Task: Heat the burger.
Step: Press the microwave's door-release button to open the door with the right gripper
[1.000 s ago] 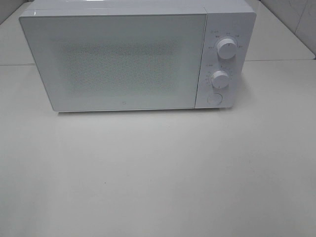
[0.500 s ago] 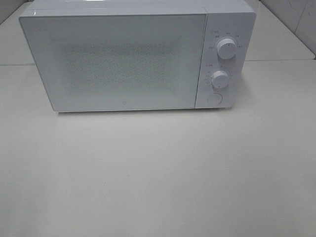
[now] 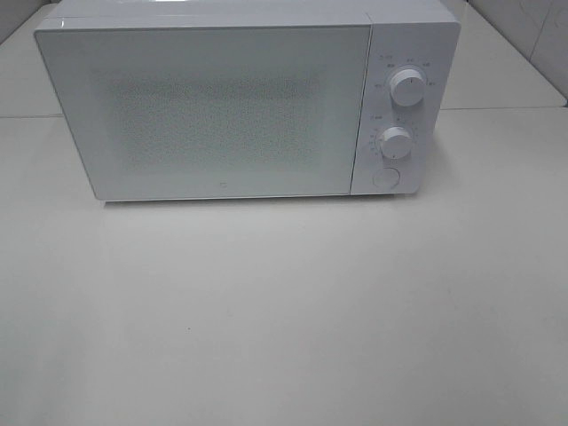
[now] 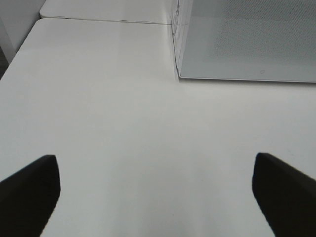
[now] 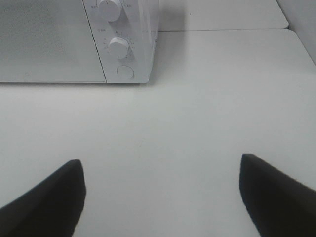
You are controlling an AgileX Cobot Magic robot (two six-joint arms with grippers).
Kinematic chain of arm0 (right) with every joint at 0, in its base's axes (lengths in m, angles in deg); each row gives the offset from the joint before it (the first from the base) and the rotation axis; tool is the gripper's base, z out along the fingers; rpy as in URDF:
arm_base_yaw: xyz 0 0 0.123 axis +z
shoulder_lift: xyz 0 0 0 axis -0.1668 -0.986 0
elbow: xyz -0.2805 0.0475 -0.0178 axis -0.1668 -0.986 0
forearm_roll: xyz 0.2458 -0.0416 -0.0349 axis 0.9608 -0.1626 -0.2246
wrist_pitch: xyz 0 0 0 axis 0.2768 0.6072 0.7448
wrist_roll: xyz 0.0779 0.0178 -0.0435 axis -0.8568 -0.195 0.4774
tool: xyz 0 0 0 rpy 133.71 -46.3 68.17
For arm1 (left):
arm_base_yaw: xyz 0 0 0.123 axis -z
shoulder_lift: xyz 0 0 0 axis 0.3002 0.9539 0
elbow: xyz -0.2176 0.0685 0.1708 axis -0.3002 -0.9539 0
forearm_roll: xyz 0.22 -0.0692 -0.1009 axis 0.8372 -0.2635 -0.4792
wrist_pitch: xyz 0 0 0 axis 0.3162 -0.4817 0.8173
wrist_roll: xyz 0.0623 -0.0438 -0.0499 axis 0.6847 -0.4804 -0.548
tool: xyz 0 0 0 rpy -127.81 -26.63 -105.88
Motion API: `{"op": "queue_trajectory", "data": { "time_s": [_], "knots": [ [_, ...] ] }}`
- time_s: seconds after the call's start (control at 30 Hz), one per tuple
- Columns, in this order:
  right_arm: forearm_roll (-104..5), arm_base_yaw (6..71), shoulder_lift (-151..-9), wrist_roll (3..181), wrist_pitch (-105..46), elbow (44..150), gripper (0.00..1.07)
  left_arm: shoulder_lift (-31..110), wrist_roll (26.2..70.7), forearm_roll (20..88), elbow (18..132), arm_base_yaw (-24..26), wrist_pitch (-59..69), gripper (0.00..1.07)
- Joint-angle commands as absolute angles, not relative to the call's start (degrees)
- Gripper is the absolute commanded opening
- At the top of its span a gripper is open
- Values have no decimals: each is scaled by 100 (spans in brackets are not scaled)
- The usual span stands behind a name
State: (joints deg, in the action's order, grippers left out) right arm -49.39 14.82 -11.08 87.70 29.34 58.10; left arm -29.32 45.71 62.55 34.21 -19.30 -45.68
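The burger is out of view in every frame. A white microwave [image 3: 240,98] stands at the back of the table with its door [image 3: 213,111] closed; two round knobs [image 3: 407,87] and a round button [image 3: 384,177] sit on its right panel. My left gripper [image 4: 155,195] is open over bare table, in front of the microwave's left corner [image 4: 180,74]. My right gripper [image 5: 160,197] is also open over bare table, in front of the control panel [image 5: 121,47]. Neither gripper holds anything, and neither arm appears in the exterior high view.
The white table [image 3: 284,311] stretches in front of the microwave. A seam [image 3: 497,109] marks a second table section behind it. Tiled wall [image 3: 541,35] rises at the back right.
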Motion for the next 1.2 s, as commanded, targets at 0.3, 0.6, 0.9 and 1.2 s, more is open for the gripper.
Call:
{"op": "queue_trajectory", "data": {
  "time_s": [0.3, 0.6, 0.9, 1.2],
  "knots": [
    [-4870, 1442, -1835, 8816, 1788, 5999, 76, -2950, 4542, 6243, 3421, -1953, -4556, 98],
    [-4984, 1442, -2494, 8804, 779, 5953, 76, -2950, 4542, 6243, 3421, -1953, -4556, 98],
    [-4984, 1442, -3033, 8649, -475, 5397, 76, -2950, 4542, 6243, 3421, -1953, -4556, 98],
    [-4984, 1442, -3749, 8048, -1954, 4807, 76, -2950, 4542, 6243, 3421, -1953, -4556, 98]
  ]
}}
